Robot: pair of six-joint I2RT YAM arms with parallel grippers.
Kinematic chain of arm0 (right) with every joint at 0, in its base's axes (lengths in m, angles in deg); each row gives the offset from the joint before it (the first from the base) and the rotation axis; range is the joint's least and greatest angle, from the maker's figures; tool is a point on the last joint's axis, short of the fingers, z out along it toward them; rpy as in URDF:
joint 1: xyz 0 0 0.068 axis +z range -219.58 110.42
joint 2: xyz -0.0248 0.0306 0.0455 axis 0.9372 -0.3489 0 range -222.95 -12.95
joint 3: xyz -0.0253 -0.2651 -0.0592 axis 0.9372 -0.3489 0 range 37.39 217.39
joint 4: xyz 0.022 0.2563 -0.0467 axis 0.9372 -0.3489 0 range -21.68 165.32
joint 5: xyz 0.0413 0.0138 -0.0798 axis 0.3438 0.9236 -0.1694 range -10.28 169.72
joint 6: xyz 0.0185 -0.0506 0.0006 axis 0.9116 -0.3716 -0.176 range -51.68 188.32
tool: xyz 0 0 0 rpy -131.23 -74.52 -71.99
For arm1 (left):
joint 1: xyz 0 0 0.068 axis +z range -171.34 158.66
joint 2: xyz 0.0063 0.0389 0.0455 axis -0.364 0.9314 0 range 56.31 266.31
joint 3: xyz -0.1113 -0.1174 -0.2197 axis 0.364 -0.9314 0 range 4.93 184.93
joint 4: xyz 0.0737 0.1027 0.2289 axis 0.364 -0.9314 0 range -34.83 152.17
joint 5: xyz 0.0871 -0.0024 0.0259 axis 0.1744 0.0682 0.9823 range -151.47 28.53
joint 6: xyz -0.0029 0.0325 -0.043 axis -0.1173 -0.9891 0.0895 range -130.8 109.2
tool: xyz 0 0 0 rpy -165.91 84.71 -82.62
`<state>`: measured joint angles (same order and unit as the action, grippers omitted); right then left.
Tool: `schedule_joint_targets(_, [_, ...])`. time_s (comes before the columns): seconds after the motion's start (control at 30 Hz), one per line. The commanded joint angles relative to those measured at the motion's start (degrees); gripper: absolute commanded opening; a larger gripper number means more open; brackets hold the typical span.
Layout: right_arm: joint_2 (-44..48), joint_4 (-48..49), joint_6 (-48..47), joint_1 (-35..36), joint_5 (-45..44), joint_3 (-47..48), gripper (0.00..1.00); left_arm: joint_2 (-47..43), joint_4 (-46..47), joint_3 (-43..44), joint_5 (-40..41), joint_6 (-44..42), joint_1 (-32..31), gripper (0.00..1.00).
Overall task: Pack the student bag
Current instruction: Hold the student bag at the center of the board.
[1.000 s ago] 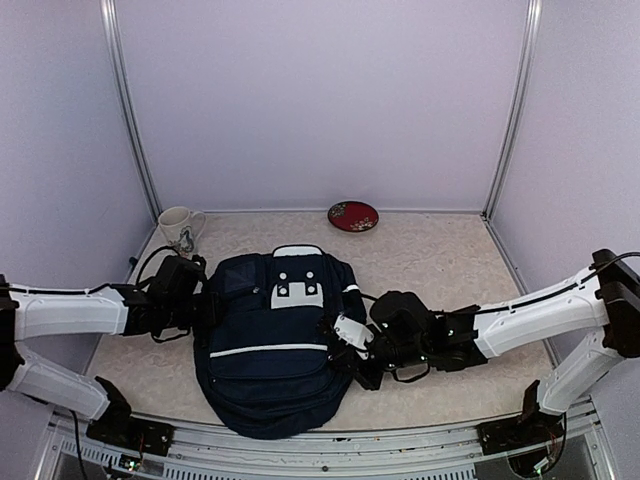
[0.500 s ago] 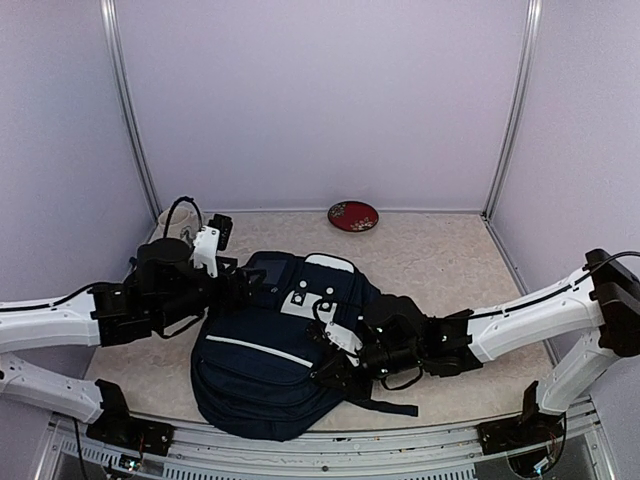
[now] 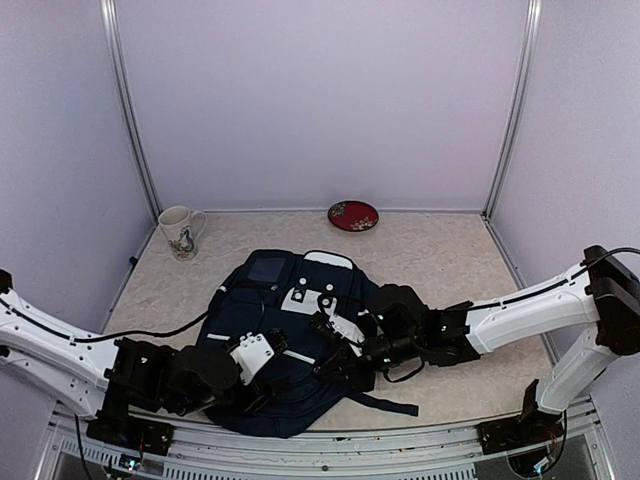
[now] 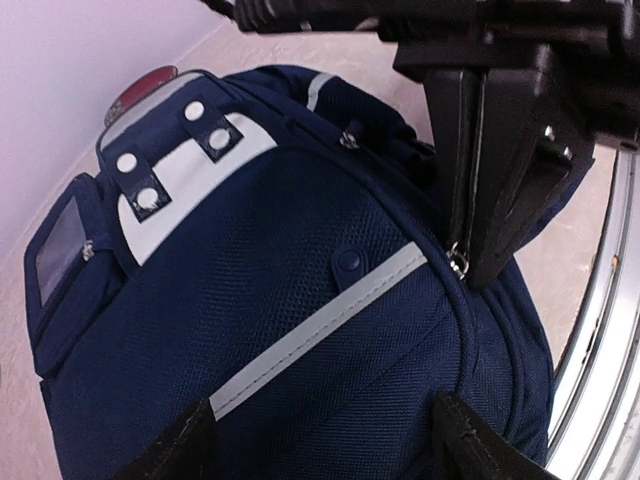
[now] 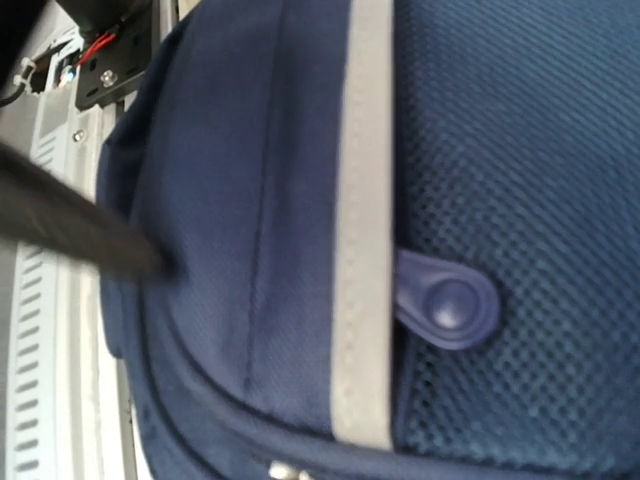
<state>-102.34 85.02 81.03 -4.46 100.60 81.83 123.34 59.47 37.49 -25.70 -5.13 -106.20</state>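
Observation:
The student bag (image 3: 300,320), dark navy with a white top patch and a thin white stripe, lies flat at the table's middle, turned a little to the right. It fills the left wrist view (image 4: 250,330) and the right wrist view (image 5: 480,150). My left gripper (image 3: 268,362) is open low over the bag's front pocket, its fingertips (image 4: 170,452) wide apart on either side of the stripe's lower end. My right gripper (image 3: 332,350) is at the bag's right edge. Its fingers (image 4: 500,180) close together on the metal zipper pull (image 4: 458,262). One of its own fingers shows at the left edge of the right wrist view.
A white mug (image 3: 180,232) stands at the back left. A red dish (image 3: 352,216) sits by the back wall. A black strap (image 3: 385,403) trails from the bag's right. The metal front rail (image 4: 600,330) runs close past the bag.
My left arm has swung from the bag's back left corner round to the near edge, low over the front pocket. The bag has turned to the right. My right gripper has stayed at the bag's right edge.

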Motion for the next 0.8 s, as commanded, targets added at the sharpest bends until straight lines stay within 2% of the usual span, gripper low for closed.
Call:
schedule_joint_targets(0.0, [0.37, 2.06, 1.21, -1.48, -1.82, 1.03, 0.00, 3.99, -1.69, 2.43, 1.17, -6.34, -0.51, 0.75])
schedule_joint_targets(0.2, [-0.35, 1.35, 1.36, -1.49, -1.46, 1.86, 0.00, 8.58, -0.01, 5.38, -1.27, -9.57, 1.13, 0.75])
schedule_joint_targets(0.4, [-0.48, 0.84, 1.51, -1.84, -1.87, 1.81, 0.00, 5.96, 0.66, 3.93, -14.14, -13.72, -0.65, 0.75])
schedule_joint_targets(0.57, [-0.88, 0.85, 1.48, -1.84, -1.63, 2.11, 0.00, 4.79, 0.31, 3.59, -13.62, -15.09, -0.28, 0.74])
schedule_joint_targets(0.67, [-0.79, 0.96, 1.52, -1.83, -1.24, 2.10, 0.00, 5.74, 0.08, 4.00, -8.22, -15.03, 0.96, 0.62])
schedule_joint_targets(0.77, [-0.56, 0.79, 1.41, -1.84, -1.17, 2.23, 0.00, 7.81, -1.38, 5.30, -7.40, -14.82, 2.91, 0.53])
